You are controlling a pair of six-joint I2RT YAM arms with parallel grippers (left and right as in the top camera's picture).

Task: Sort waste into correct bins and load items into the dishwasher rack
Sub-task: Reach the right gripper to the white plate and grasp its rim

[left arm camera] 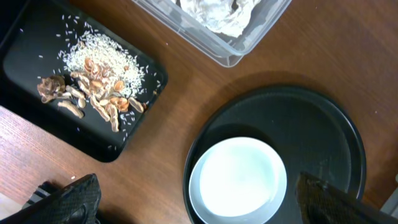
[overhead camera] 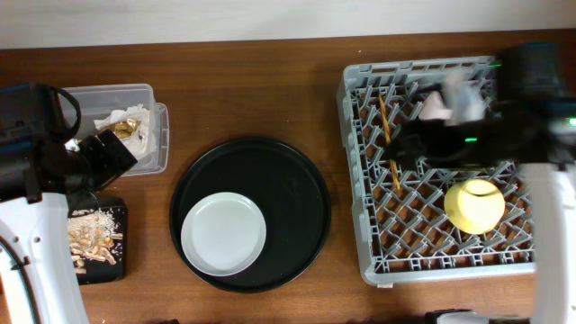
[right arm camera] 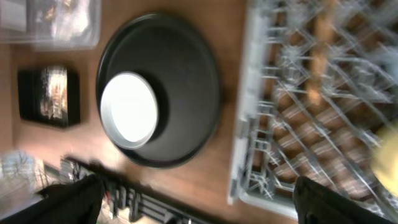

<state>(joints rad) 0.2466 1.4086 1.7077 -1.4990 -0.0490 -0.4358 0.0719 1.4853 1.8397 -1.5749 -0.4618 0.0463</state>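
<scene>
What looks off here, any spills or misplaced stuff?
No spills visible: rice and scraps lie inside the black tray, paper and foil in the clear tub. Only oddity: the plate sits off-centre on the round tray, near its rim.

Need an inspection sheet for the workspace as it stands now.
surface: brown wooden table.
job's things: clear tub holds white paper and gold foil; black tray holds rice and food scraps; grey plate on round serving tray; yellow cup and chopsticks in dishwasher rack.
clutter: nothing seen.
grippers: left gripper open, empty; right gripper open, empty.
cables: dark loop at left arm.
surroundings: pale strip beyond table's far edge.
</scene>
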